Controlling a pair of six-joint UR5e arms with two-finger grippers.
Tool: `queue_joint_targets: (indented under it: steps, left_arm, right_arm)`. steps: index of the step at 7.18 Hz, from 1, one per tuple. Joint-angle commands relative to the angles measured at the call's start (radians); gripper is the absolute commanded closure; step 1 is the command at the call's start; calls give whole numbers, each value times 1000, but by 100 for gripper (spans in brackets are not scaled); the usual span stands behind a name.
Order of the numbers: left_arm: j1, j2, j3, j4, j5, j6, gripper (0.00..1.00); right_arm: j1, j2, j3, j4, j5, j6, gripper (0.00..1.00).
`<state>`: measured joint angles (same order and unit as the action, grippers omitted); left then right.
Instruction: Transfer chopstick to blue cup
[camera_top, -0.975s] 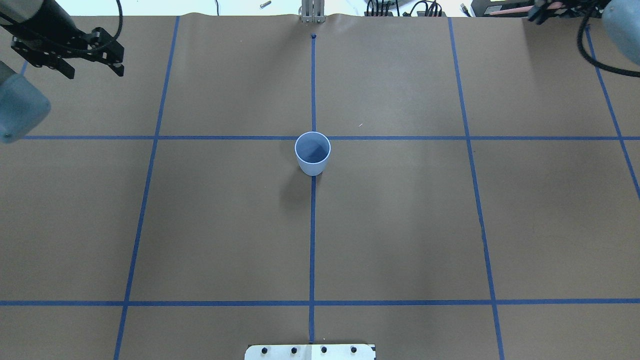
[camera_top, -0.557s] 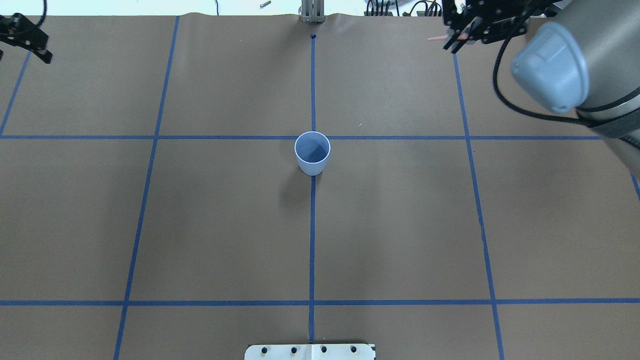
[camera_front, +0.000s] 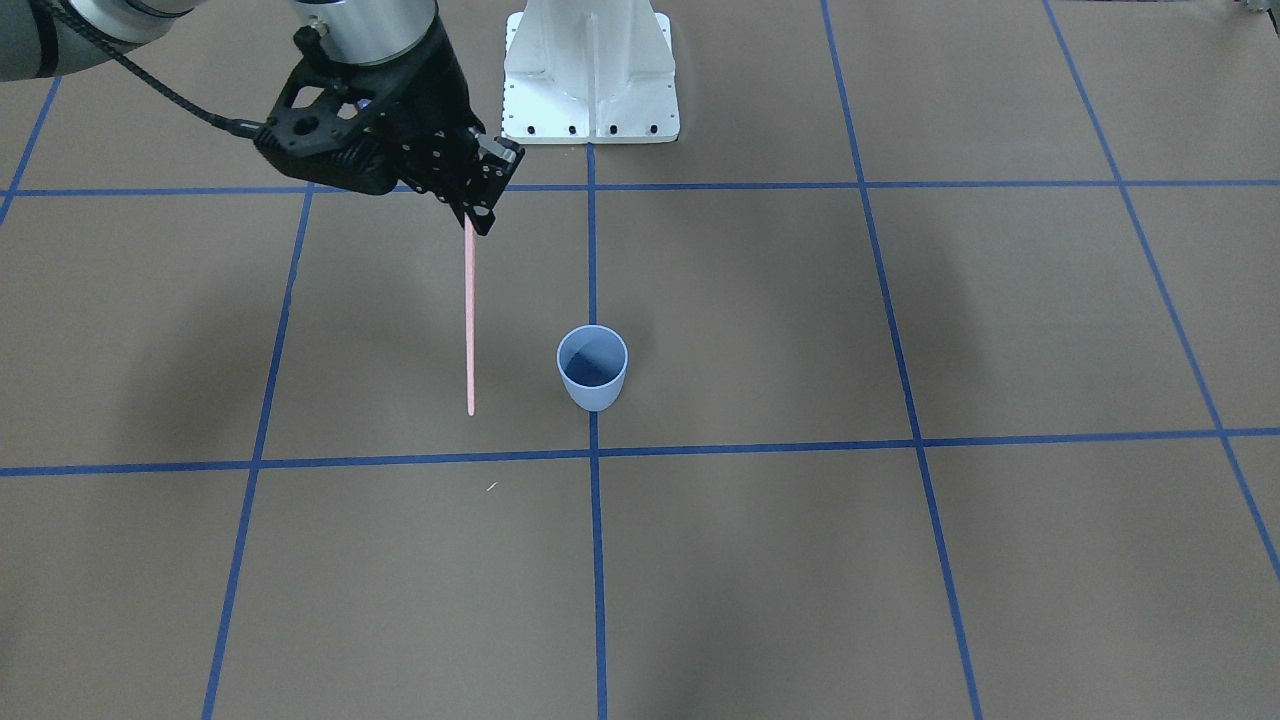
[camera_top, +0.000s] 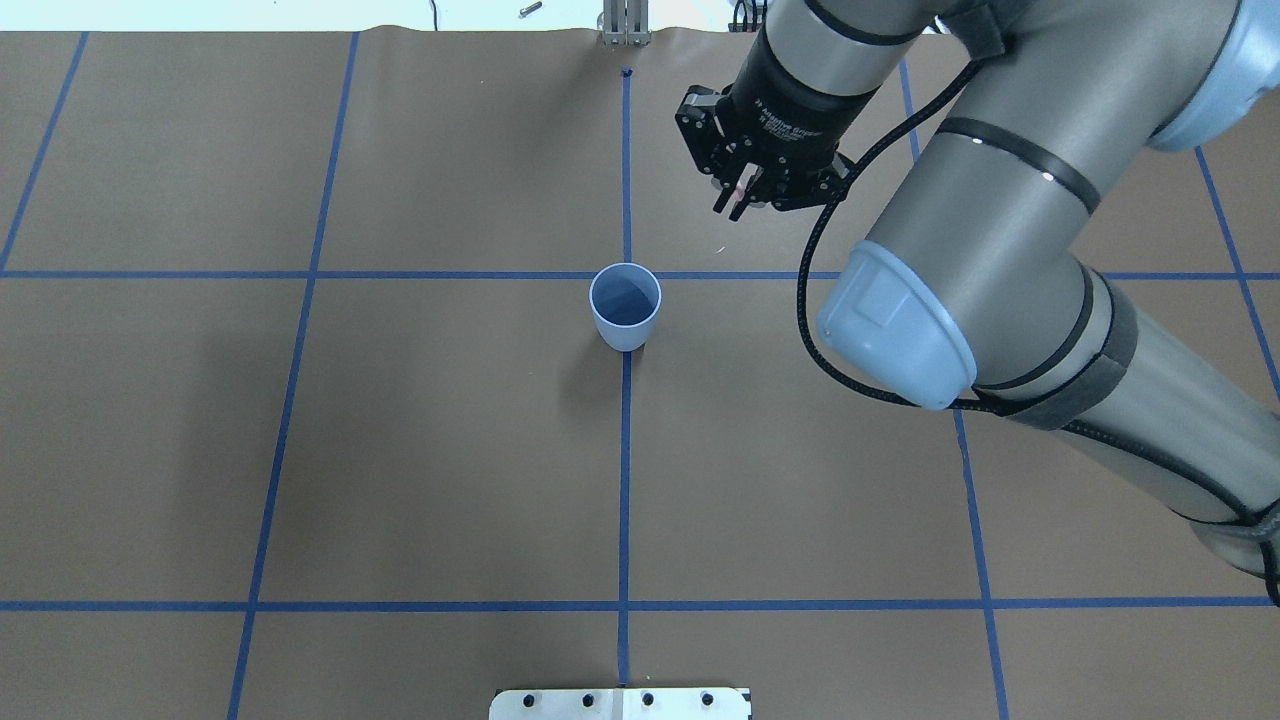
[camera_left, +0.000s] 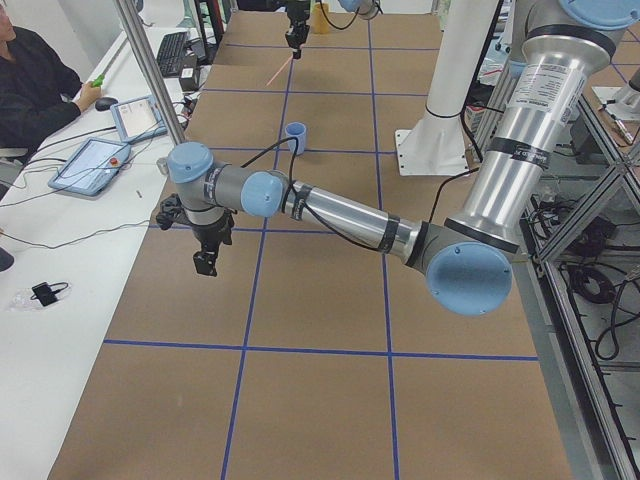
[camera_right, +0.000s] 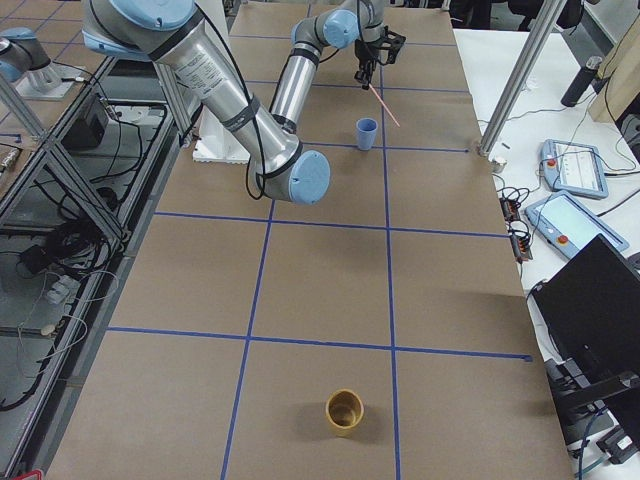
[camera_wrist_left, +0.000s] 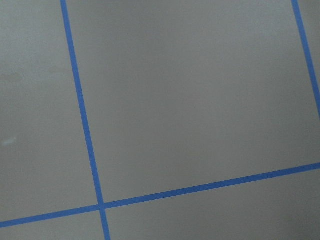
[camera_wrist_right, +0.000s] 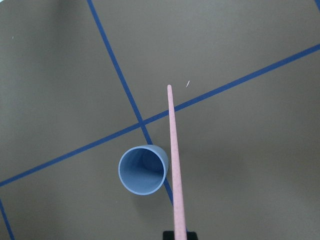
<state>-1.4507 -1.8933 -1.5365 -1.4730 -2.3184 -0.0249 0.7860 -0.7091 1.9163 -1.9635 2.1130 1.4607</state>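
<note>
The right gripper (camera_front: 478, 213), clamping the chopstick (camera_front: 469, 320), is swinging in from the corner toward the cup (camera_front: 592, 367) for the drop; the left gripper (camera_left: 204, 266) is open.

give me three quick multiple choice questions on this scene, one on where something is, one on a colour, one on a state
1. Where does the blue cup stand?
A) on the centre blue tape line
B) on its side at a far corner
C) in a gripper's grasp

2. What colour is the chopstick?
A) green
B) pink
C) black

3. What state is the chopstick in?
A) lying flat
B) standing in the cup
C) clamped in the right gripper, hanging outside the cup

Answers:
1 A, the tape line runs out from under the cup's base.
2 B, it shows pale pink in the front and right wrist views.
3 C, the fingers pinch its top end and its tip hangs clear of the cup's rim.
</note>
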Motion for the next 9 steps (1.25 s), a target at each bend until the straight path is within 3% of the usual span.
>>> queue_joint_targets:
  steps: [1,4,9]
  left_arm:
    - [-2,20,4,-1,1,10,2]
    - [-2,25,7,-1,1,11,2]
    - [0,25,7,-1,1,10,2]
  right_arm:
    - [-114,38,-9,2,-69,36,100]
    - [-163,77,-104,103,-73,67,100]
    - [-189,72,-157,103,-51,66,100]
